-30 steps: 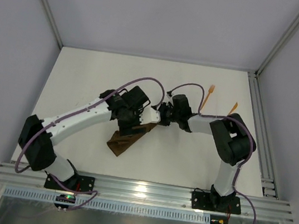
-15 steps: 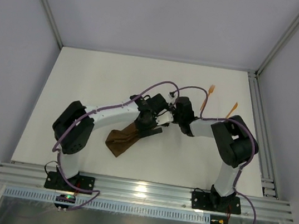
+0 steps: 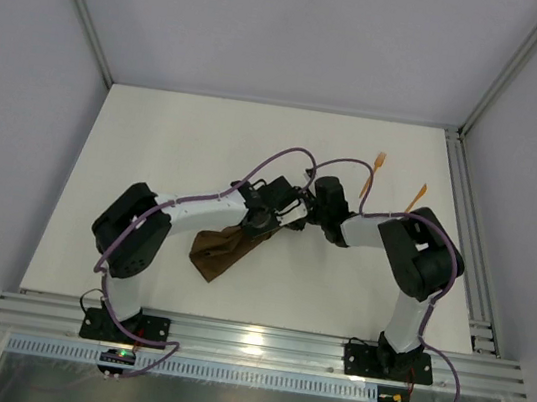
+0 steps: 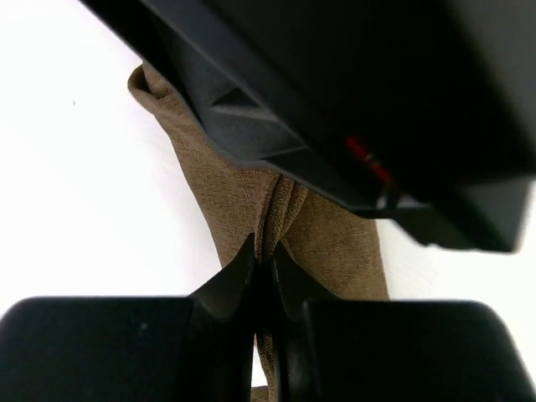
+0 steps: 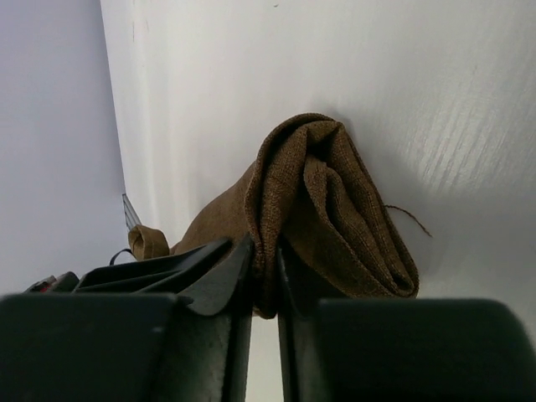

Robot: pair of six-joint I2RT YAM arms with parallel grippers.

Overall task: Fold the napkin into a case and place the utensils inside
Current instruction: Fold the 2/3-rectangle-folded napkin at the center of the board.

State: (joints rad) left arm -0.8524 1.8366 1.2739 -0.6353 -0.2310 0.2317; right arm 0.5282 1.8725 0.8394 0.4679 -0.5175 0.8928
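Observation:
The dark brown napkin lies bunched in a narrow folded strip running from lower left to upper right on the white table. My left gripper is shut on a ridge of the cloth at its upper right end; the jaws pinch the fold. My right gripper meets it from the right, its fingers closed on a folded edge of the napkin. Two orange utensils lie apart at the back right: the fork and the plain pointed piece.
An aluminium rail runs along the table's right edge and another across the front by the arm bases. Grey walls enclose the back and sides. Purple cables loop above both wrists.
My left arm swung right to the napkin's upper right end and its jaws closed on the cloth. The right gripper stayed at that end, still on the fold.

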